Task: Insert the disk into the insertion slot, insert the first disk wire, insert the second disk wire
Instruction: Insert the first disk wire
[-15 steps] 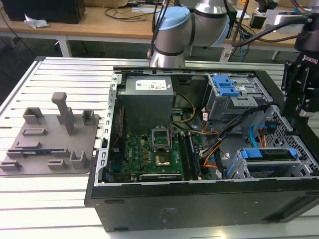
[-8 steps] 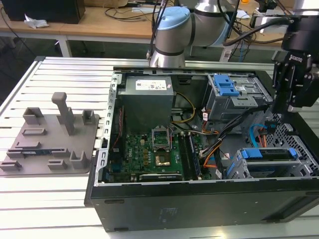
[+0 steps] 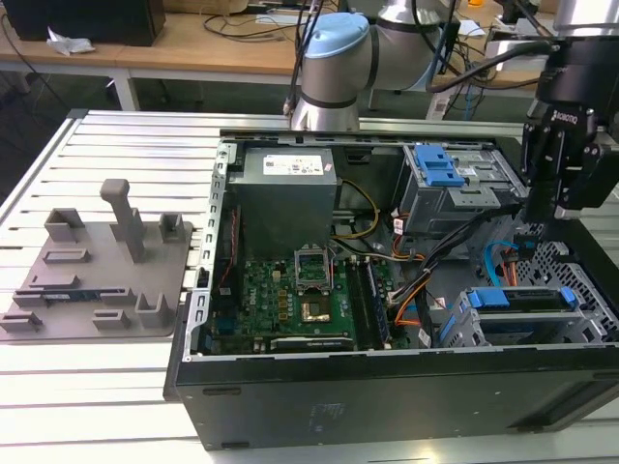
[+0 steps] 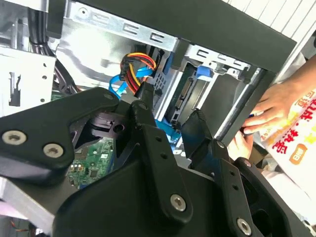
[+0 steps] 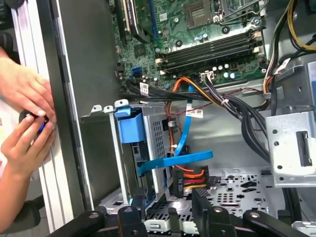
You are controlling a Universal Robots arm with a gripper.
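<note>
In the exterior view my gripper [image 3: 553, 208] hangs over the open computer case [image 3: 290, 387]. The disk [image 3: 530, 321] sits in the insertion slot [image 3: 462, 327], lower than my fingertips and near them. In the second wrist view my fingers [image 4: 143, 123] stand apart with nothing between them. In the first wrist view the disk's blue frame lies just beyond my fingertips, a flat blue cable [image 5: 177, 160] beside it. A person's hands [image 5: 24, 98] are at the case's edge, off to my side.

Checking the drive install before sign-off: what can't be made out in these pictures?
- Exterior view: connector end of the disk, hidden by the insertion slot walls.
- First wrist view: the small item in the person's hands, mostly covered by fingers.
- Second wrist view: where the coloured wires end, blocked by the gripper.
</note>
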